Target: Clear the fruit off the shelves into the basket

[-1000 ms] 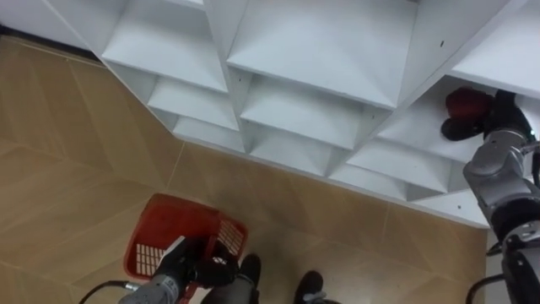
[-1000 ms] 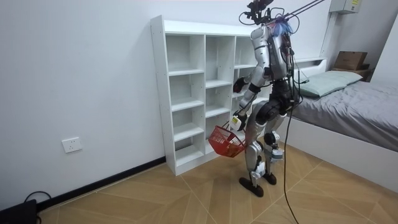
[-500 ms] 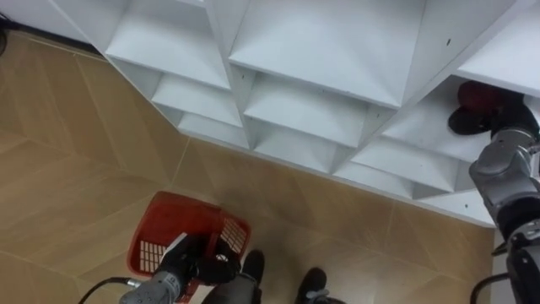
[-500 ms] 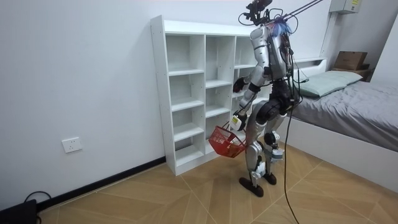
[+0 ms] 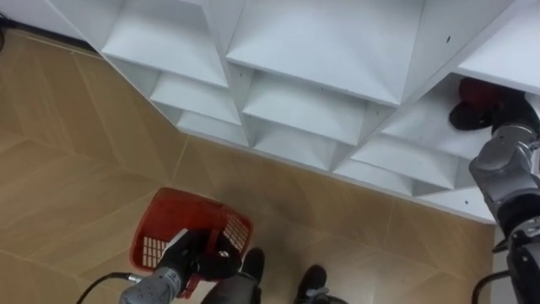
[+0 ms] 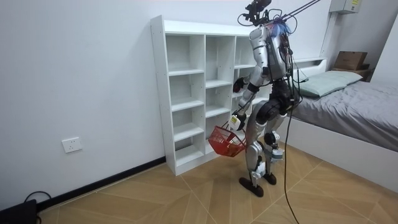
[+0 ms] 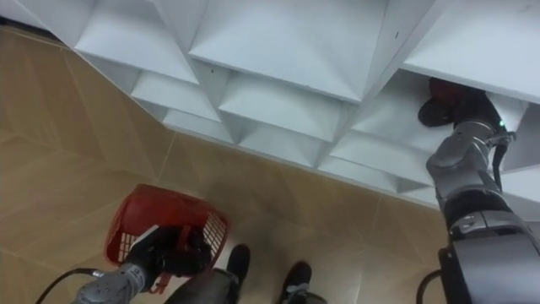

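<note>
Pale wood flooring (image 6: 155, 199) laid in a herringbone pattern runs up to a plain white wall (image 6: 74, 74), where a white open-fronted closet (image 6: 158, 93) stands three columns wide. A wall socket (image 6: 72, 145) sits low on the wall at the room view's left. A bed (image 6: 360, 106) with grey bedding and a pillow (image 6: 323, 81) fills the room view's right, with a cardboard box (image 6: 350, 60) beyond it. No print on any of these can be read.

The robot stands upright on the floor, close in front of the closet's right column. Its left hand (image 5: 190, 257) hangs low beside its legs, fingers curled round the handle of a red plastic basket (image 5: 181, 196), which hangs just above the floor and near the closet's bottom row.

Its right hand (image 5: 470, 116) reaches into a compartment at the far right of the eye views. It rests against a dark red fruit (image 5: 475, 89) that lies on the shelf there, on the hand's far side. Whether the hand has closed on the fruit cannot be told.

Compared with a second ago, the right hand and the fruit sit in much the same place in that compartment. The robot's stance in the room view is unchanged, and the basket remains in the left hand's grip.
</note>
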You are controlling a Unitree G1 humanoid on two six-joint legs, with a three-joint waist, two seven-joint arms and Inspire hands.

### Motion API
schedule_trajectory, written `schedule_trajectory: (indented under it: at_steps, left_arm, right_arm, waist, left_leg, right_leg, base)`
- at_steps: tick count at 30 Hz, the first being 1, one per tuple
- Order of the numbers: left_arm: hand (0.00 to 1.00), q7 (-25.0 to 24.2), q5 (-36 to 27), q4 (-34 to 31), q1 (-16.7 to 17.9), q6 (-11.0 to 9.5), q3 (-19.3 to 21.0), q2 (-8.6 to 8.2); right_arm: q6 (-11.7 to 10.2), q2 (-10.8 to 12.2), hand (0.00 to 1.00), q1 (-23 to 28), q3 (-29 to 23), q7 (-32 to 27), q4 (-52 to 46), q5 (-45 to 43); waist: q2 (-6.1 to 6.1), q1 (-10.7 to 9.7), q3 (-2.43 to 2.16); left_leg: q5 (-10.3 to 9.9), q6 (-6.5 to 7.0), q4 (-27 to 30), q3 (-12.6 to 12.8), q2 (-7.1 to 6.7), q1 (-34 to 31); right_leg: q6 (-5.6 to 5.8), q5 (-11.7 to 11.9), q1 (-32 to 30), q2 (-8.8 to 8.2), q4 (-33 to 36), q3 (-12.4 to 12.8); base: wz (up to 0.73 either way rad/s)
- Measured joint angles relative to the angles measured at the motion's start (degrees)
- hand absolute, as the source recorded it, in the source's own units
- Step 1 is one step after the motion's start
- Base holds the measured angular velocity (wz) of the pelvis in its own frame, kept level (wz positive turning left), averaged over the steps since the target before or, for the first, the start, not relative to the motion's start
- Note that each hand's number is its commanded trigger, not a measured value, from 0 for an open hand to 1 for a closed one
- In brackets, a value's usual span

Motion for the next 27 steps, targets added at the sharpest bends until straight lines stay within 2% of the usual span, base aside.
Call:
schedule_trajectory:
  at_steps: [5,10,13,15,16,17,21,24,27]
  left_arm:
    - [1.00,-0.02,0.11,1.41,-1.10,-0.06,0.13,-0.28]
    - [1.00,-0.05,0.09,1.40,-0.42,0.06,0.44,-0.37]
    - [1.00,0.00,0.04,1.54,-0.34,0.26,0.28,-0.29]
    - [1.00,0.05,0.59,2.03,0.36,0.57,0.15,-0.78]
    - [1.00,0.05,0.55,2.03,0.74,0.59,0.13,-0.94]
    - [1.00,0.05,0.23,1.99,1.57,0.62,0.11,-1.27]
    - [1.00,0.04,-0.06,1.41,3.23,0.63,0.11,-2.11]
    - [1.00,0.08,-0.04,0.73,4.27,0.83,0.18,-2.55]
    - [1.00,0.44,-0.05,-0.06,4.73,1.03,0.19,-3.27]
  right_arm:
    - [0.11,0.38,1.00,0.19,-0.04,1.25,-0.05,1.72]
    - [0.60,1.75,1.00,3.18,-0.24,2.69,-4.89,3.40]
    - [0.62,3.11,1.00,5.32,-0.11,3.44,-7.48,5.66]
    - [0.70,5.07,1.00,8.46,0.14,3.70,-9.89,5.39]
    - [0.76,5.65,1.00,9.60,0.29,3.79,-10.70,5.38]
    - [0.83,6.71,1.00,11.94,0.64,4.45,-12.16,5.44]
    - [1.60,8.29,1.00,16.83,2.35,6.29,-15.76,5.24]
    - [1.61,9.06,1.00,22.36,3.20,6.41,-21.62,4.09]
    - [1.71,9.88,1.00,26.06,4.87,7.51,-23.32,3.90]
  waist:
    - [-0.12,-0.42,0.03]
    - [-0.21,-2.14,-0.14]
    - [-0.14,-3.35,-0.99]
    - [-0.08,-3.87,-2.08]
    - [-0.06,-4.05,-2.37]
    - [0.06,-4.60,-2.84]
    - [1.20,-5.77,-4.00]
    - [1.96,-6.76,-4.52]
    - [1.98,-7.26,-4.67]
  left_leg:
    - [0.08,0.01,-0.77,0.45,0.10,2.13]
    - [0.07,0.02,-1.18,0.77,0.20,5.25]
    - [0.07,0.02,-2.42,1.39,0.31,7.89]
    - [0.07,0.02,-2.92,1.78,0.41,10.44]
    - [0.07,0.02,-2.95,1.78,0.41,11.19]
    - [0.06,0.01,-3.32,1.83,0.41,12.97]
    - [0.00,0.01,-4.53,1.88,0.48,16.99]
    - [-0.01,0.02,-6.53,2.01,0.49,20.44]
    - [0.01,0.01,-8.08,2.05,0.50,23.33]
  right_leg:
    - [0.03,0.01,2.38,0.21,-1.37,-0.02]
    - [0.44,0.20,6.60,0.54,-3.72,-0.34]
    - [0.68,0.34,9.65,0.79,-5.46,-0.90]
    - [0.86,0.46,12.70,1.01,-6.87,-1.24]
    - [0.90,0.48,13.62,1.02,-7.17,-1.35]
    - [1.01,0.55,15.76,1.15,-8.23,-1.63]
    - [1.20,0.71,20.01,1.48,-9.71,-1.81]
    - [1.23,0.67,22.78,1.67,-10.21,-1.84]
    - [1.40,0.55,24.98,1.78,-10.87,-1.45]
  base:
    - [0.00]
    - [0.03]
    - [0.07]
    - [0.03]
    - [0.10]
    - [0.08]
    - [0.02]
    - [0.00]
    - [-0.04]
